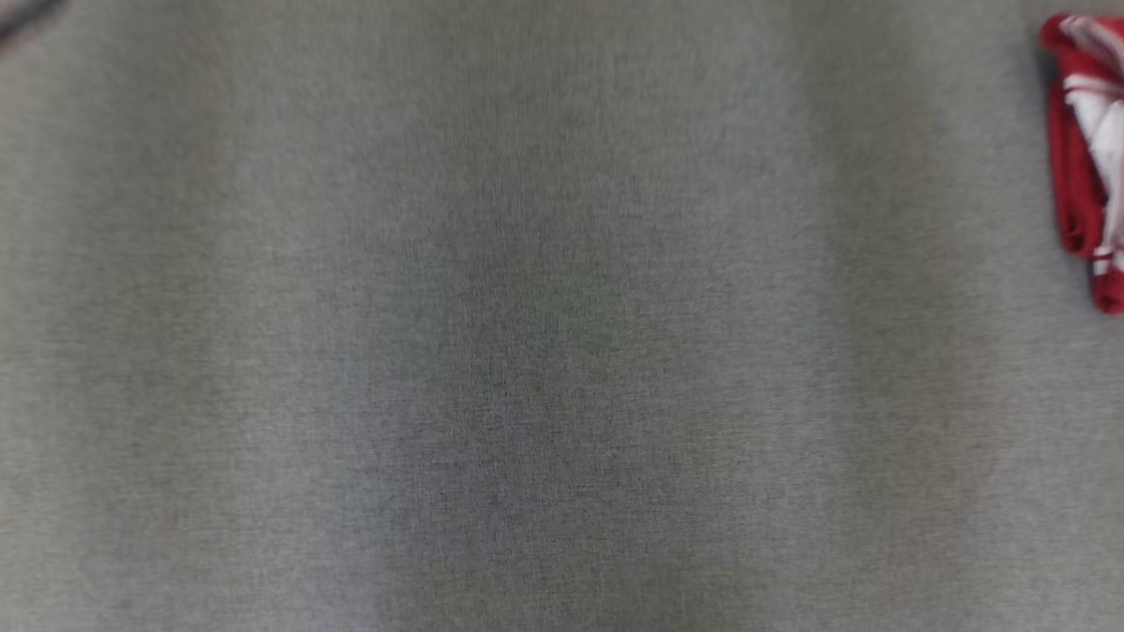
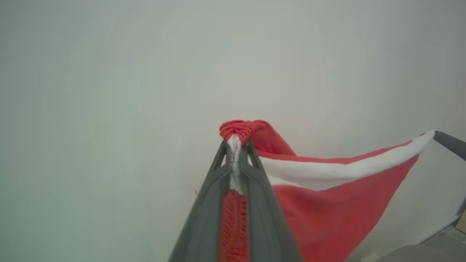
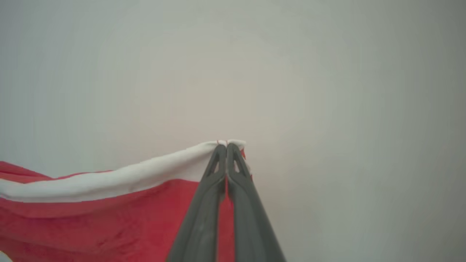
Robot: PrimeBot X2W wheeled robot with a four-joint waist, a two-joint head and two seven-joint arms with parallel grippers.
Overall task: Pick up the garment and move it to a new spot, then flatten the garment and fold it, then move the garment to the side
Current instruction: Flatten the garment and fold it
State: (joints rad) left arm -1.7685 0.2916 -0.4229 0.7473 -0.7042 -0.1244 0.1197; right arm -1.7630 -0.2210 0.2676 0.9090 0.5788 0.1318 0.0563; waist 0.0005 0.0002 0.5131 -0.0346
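Note:
The garment is red with a white band along its edge. In the left wrist view my left gripper is shut on a red ribbed corner of it. The cloth stretches from there to the right, where a dark finger of the other arm holds the band's far end. In the right wrist view my right gripper is shut on the white band's corner, and the garment hangs away to the left. A bunched red and white cloth shows at the right edge of the blurred head view.
A plain grey table top lies under everything and a whitish wall is the pale background behind both grippers. At the lower right of the left wrist view the foot of the wall shows, with a tan patch beyond it.

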